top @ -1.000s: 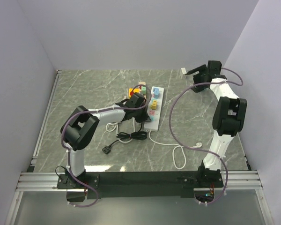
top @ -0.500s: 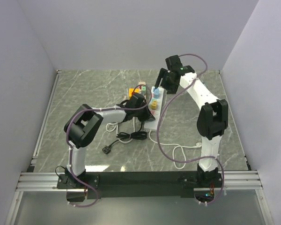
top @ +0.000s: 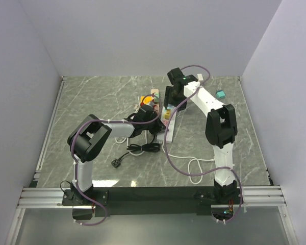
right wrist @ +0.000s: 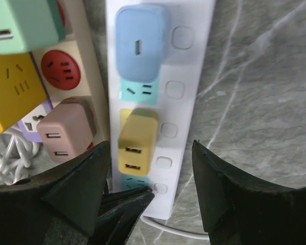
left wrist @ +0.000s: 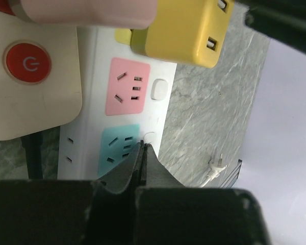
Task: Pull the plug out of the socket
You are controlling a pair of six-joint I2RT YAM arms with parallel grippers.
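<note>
A white power strip (right wrist: 194, 76) lies mid-table and also shows in the top view (top: 167, 133). It holds a blue plug (right wrist: 140, 43) and, lower down, a yellow USB plug (right wrist: 137, 143), which also shows in the left wrist view (left wrist: 181, 30). My right gripper (right wrist: 153, 191) is open just above the strip. The yellow plug sits between its fingers, nearer the left one; in the top view the right gripper (top: 169, 101) hovers over the strip. My left gripper (left wrist: 143, 149) is shut and empty. Its tips rest on the strip's teal socket (left wrist: 117, 153) at the near end.
A second beige strip (left wrist: 35, 102) with a red button, a pink plug (right wrist: 66, 132) and green and orange plugs lies just left of the white one. A teal plug (top: 220, 94) lies at back right. White cable (top: 196, 168) and black cable (top: 143, 148) lie nearer the arms.
My right arm swung from the back right corner to over the white strip and now sits open around the yellow plug. My left gripper stayed on the strip's near end.
</note>
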